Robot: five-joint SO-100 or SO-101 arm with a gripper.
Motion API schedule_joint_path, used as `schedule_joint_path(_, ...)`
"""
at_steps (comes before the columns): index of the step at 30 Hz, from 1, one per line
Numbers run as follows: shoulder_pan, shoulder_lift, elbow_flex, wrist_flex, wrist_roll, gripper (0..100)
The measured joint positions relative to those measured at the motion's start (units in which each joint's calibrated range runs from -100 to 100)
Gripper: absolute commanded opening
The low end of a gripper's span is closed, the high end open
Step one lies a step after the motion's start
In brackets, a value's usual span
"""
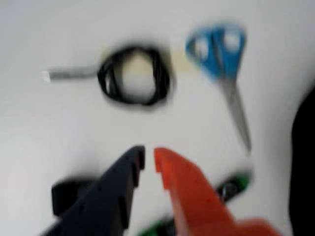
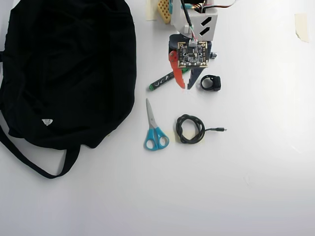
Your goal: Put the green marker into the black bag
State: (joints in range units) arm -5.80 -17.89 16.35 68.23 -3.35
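**Arm poised over the marker on a white table**

We see a plain white table under even light, with a strip of tape near its upper right edge in the overhead view.

In the overhead view, the black bag fills the upper left, a small white label on its lower part and a long strap looping out below it. Right of the bag, and apart from it, lies the green marker, tilted, its lower left end toward the bag and its upper right end running under the arm. The gripper hangs over that upper end, one finger orange and one black, with a narrow gap between their tips. We cannot tell from here whether the fingers touch the marker. Just right of the gripper sits a small black ring-shaped part. Below the marker lie blue-handled scissors, blades pointing up, and to their right a coiled black cable with its plug end trailing right.

The wrist view is blurred. The gripper enters from the bottom, its two fingers slightly apart and nothing between the tips. The marker shows behind the orange finger, low and right. Beyond are the cable and the scissors, and the bag darkens the right edge.
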Motion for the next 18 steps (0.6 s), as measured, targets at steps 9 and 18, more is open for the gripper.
schedule_joint_path(9,0.0,-0.1,0.0,11.3,-2.3,2)
schedule_joint_path(18,0.0,-0.1,0.0,14.8,-2.3,2)
